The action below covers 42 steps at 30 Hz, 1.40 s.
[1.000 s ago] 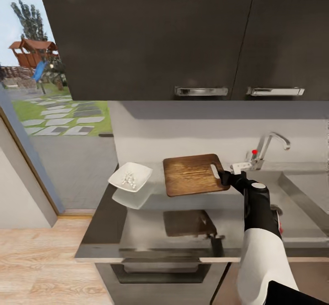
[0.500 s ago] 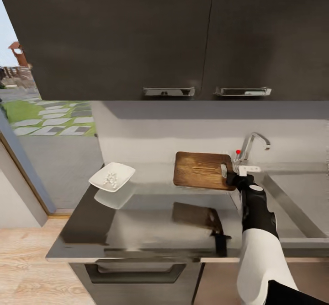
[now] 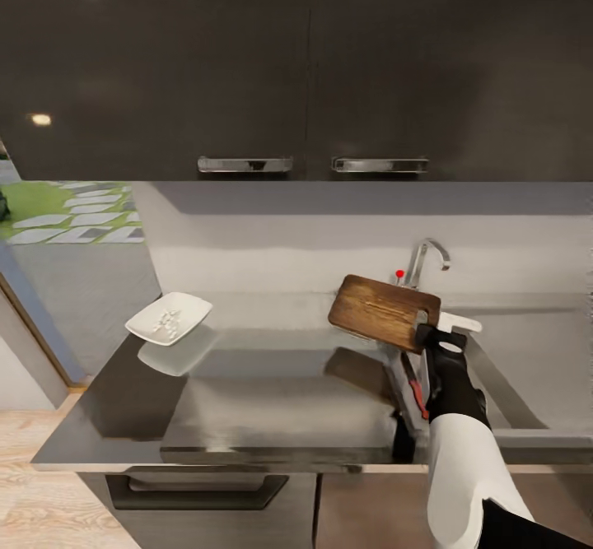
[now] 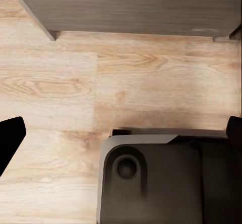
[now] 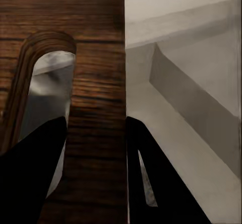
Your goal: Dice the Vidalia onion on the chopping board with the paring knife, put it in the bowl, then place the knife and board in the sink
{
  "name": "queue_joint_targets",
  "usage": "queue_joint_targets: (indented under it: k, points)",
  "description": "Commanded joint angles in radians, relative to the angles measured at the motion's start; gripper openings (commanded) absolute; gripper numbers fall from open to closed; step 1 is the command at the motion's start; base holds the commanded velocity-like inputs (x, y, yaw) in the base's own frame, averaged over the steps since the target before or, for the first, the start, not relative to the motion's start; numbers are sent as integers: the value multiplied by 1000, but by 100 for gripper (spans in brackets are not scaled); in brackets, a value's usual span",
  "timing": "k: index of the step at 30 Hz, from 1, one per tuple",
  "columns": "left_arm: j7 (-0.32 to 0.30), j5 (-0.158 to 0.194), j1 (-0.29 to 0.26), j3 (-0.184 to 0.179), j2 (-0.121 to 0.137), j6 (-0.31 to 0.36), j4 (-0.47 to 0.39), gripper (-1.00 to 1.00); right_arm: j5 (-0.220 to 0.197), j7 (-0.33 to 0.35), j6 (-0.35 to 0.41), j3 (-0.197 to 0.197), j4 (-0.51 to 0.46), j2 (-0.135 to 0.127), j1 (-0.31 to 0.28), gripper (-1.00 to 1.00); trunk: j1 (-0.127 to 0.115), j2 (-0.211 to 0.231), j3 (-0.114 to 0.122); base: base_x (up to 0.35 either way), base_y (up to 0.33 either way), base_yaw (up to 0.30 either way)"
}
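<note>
Glossy dark upper cabinets (image 3: 247, 55) with chrome handles (image 3: 245, 165) are seen across the top of the head view, above a pale backsplash. Below them the grey desk (image 3: 247, 401) is spread, with the sink (image 3: 527, 360) sunk into it at the right and the chrome faucet (image 3: 424, 257) with its red knob standing behind. Light wood floor (image 4: 121, 83) is shown beneath the left claw (image 4: 121, 133), whose dark fingertips are set far apart at the frame's edges, with nothing between them. The dark brown chopping board (image 3: 384, 312) is held tilted in the air over the desk's right part, just beside the sink's edge; the right claw (image 3: 434, 337) is closed on its end near the slot, as the right wrist view confirms. The white bowl (image 3: 168, 318) is placed at the desk's left end, well apart from the board, with pale diced onion (image 3: 170, 318) inside. A slim red-handled paring knife (image 3: 418, 388) is seen beside the right arm, at the sink's near edge.
</note>
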Motion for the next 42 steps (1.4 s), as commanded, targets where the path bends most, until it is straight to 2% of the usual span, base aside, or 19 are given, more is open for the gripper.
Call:
queue_joint_targets:
  k: [1,3,8,10,11,15,21,23,26,28,29,30,31,33,34,36,42]
  points:
    - [3,10,0,-8,1,-2,-2,100,-28,-24,0,-1,0,1,-1,-100,1,-2,-2,0,-318,0]
    - [3,10,0,-8,1,-2,-2,100,-56,-71,-3,0,1,1,-1,-100,1,-2,-2,0,-318,0]
    - [3,10,0,-8,1,-2,-3,100,-70,-165,-17,-1,2,1,-1,-100,1,-2,-2,0,-287,0]
    - [3,10,0,-8,2,-2,-3,100,-91,-284,-24,-1,3,1,-1,-100,1,-2,-2,0,-80,0]
    - [3,10,0,-8,2,-2,-2,100,-143,-368,-25,0,4,1,-1,-100,1,-2,-2,0,-22,0]
    - [2,10,0,-8,3,-2,1,100,-312,-542,-27,5,26,1,-1,-100,1,-2,-2,0,-7,0]
    - [0,10,0,-9,3,-2,1,100,-461,-697,-78,19,122,1,-1,-100,1,-2,-2,0,0,0]
    - [0,10,0,-9,3,-2,1,100,-518,-758,-92,48,136,1,-1,-100,1,-2,-2,0,0,0]
    - [0,10,0,-9,3,-2,1,100,-663,-869,-115,145,141,1,-1,-100,1,-2,-2,0,0,0]
    - [0,10,0,-9,3,-2,1,100,-775,-967,-165,246,140,1,-1,-100,1,-2,-2,0,0,0]
    - [0,10,0,-9,3,-2,1,100,-801,-1001,-188,282,140,1,-1,-100,1,-2,-2,0,0,0]
    - [0,10,0,-9,3,-2,1,100,-835,-1049,-222,336,140,1,-2,-100,1,-2,-2,0,0,0]
    - [0,10,0,-8,3,-2,1,100,-858,-1076,-242,368,139,1,-2,-100,1,-2,-2,0,0,0]
    - [0,10,0,-9,3,-2,1,100,-932,-1133,-286,432,133,1,-2,-100,1,-2,-2,0,0,0]
    - [0,10,0,-9,3,-2,1,100,-961,-1146,-302,446,131,1,-1,-100,1,-2,-2,0,0,0]
    - [-1,10,0,-9,4,-2,1,100,-988,-1156,-330,457,128,1,-1,-100,1,-2,-2,0,0,0]
    - [-1,10,0,-8,4,-2,1,100,-1000,-1169,-341,460,129,1,-1,-100,1,-2,-4,0,0,0]
